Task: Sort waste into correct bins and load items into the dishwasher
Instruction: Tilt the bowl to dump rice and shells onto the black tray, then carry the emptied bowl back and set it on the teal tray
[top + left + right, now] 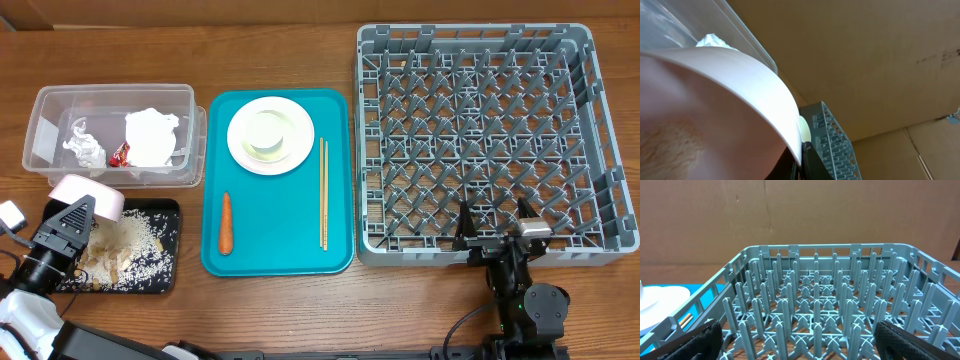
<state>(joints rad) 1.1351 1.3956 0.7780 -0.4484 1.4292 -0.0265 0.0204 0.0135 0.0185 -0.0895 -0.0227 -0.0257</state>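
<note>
L claw (78,205) was shut tight on pink-white bowl (90,192). Bowl was tilted over black tray (168,275). Rice bits (135,235) lay piled in that tray. Clear tub (40,120) sat just behind it, w/ white tissue (152,135) & red wrapper (120,154) inside. R claw (495,224) was wide open, held nothing, hung at front edge of grey rack (600,150). Teal tray (280,255) in middle had plate (302,140) w/ small white bowl (268,133) on it, plus chopsticks (323,190) & carrot (226,222).
</note>
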